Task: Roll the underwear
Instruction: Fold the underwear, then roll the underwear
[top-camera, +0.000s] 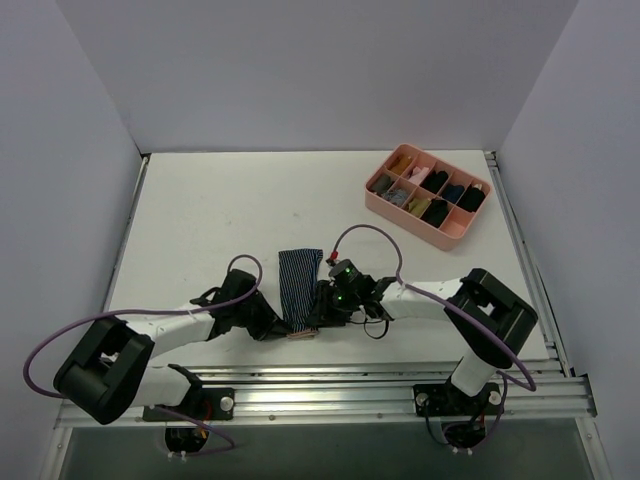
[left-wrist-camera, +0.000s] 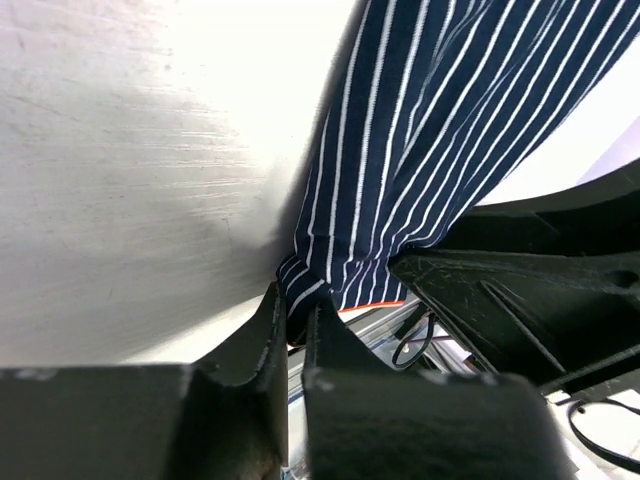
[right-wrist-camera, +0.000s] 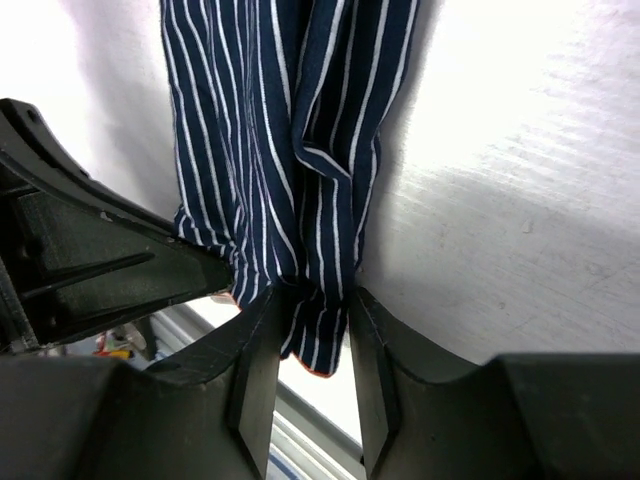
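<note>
- The underwear lies as a narrow folded strip by the table's near edge, between my arms.
- My left gripper pinches almost shut on its near waistband corner.
- My right gripper is half closed, with cloth bunched between its fingers.
- I judge the cloth light, soft and limp, best held at both waistband corners.
- I see no readable writing.

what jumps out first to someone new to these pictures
Navy pinstriped underwear lies as a folded strip at the near middle of the white table. The left jaws pinch its near end, and the right jaws are opening around it. At far right sits a pink divided tray holding small rolled bundles.
</note>
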